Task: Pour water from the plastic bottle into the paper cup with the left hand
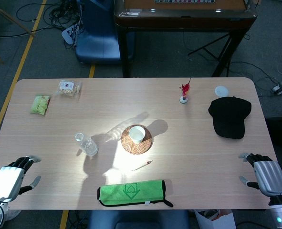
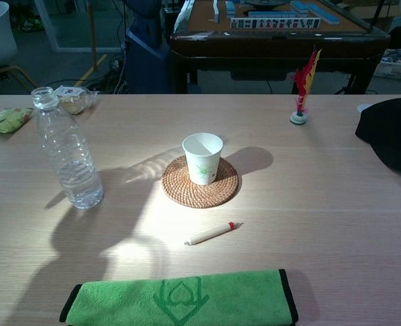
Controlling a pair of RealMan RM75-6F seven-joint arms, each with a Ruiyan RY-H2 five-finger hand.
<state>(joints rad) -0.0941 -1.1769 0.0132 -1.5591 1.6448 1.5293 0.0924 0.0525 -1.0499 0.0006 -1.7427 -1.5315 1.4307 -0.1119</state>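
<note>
While the left hand [image 1: 12, 179] is raised over the near left corner of the table [image 1: 188, 157] with its fingers apart and nothing in them, the plastic bottle [image 2: 67, 148] stands upright and uncapped well away from it, further in on the tabletop. To the bottle's right, apart from it, the paper cup [image 2: 203, 157] sits upright on a round woven coaster [image 2: 200, 182]; a faint green mark shows on the cup's side, too small to read. The right hand [image 1: 267, 174] is raised over the near right corner, likewise empty with fingers spread. A green cloth [image 2: 180, 299] along the near edge carries a darker green emblem with no legible lettering. The bottle bears no label. Two snack packets [image 1: 55, 95] at the far left have printing too small to read.
</note>
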